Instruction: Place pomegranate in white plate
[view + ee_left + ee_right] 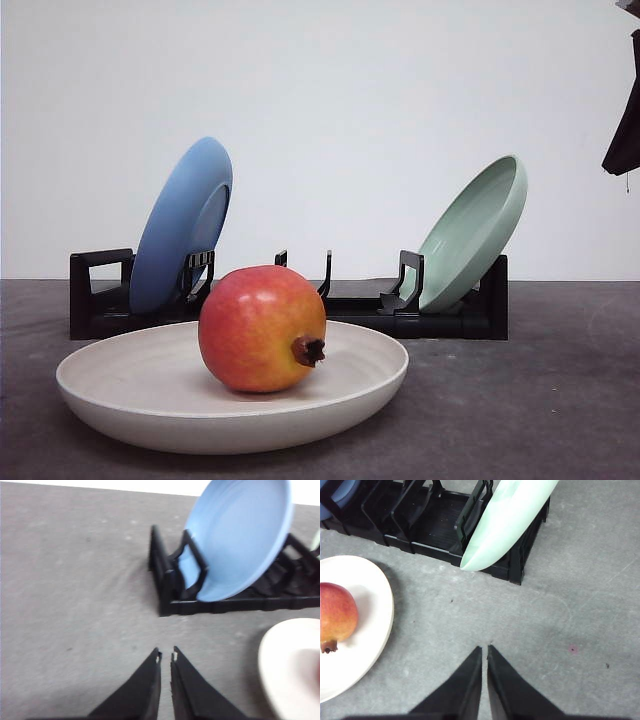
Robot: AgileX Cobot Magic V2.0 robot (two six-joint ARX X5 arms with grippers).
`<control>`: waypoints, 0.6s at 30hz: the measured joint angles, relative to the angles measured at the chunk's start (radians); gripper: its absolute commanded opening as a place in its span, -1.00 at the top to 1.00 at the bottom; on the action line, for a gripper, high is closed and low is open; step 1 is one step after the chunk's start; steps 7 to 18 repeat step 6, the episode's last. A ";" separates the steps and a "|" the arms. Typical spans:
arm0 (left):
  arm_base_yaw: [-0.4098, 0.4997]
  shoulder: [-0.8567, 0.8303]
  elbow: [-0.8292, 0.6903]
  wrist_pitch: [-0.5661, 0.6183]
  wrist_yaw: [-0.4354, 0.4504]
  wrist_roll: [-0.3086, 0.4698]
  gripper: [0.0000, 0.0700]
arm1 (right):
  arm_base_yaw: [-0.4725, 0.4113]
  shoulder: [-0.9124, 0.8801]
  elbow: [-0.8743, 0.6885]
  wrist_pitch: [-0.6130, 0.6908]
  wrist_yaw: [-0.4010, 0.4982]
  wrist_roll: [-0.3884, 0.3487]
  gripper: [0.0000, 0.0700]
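We see the pomegranate [262,328] resting inside the white plate [110,385], a little right of the plate's centre, its dark crown pointing to the right and toward us; the low rim keeps it from rolling off, so we judge the placing done. The plate lies flat on the grey bench [540,400], near us. Behind it a black rack [455,320] holds the blue plate [180,225] on the left and the pale green plate [475,230] on the right, both leaning in their slots, apart from the fruit. Our left gripper [165,656] hangs over bare bench left of the white plate, fingers nearly together and holding nothing. Our right gripper [484,648] hangs over bare bench to the right, fingers likewise drawn close and empty, which suits arms clear of the fruit
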 measured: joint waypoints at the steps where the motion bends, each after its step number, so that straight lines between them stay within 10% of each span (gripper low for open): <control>1: 0.009 -0.027 -0.016 0.002 0.000 0.007 0.95 | 0.000 0.000 0.000 0.000 0.000 0.000 0.96; 18: 0.043 -0.131 -0.079 0.025 -0.012 0.046 0.95 | 0.000 0.000 0.000 0.000 0.000 0.000 0.96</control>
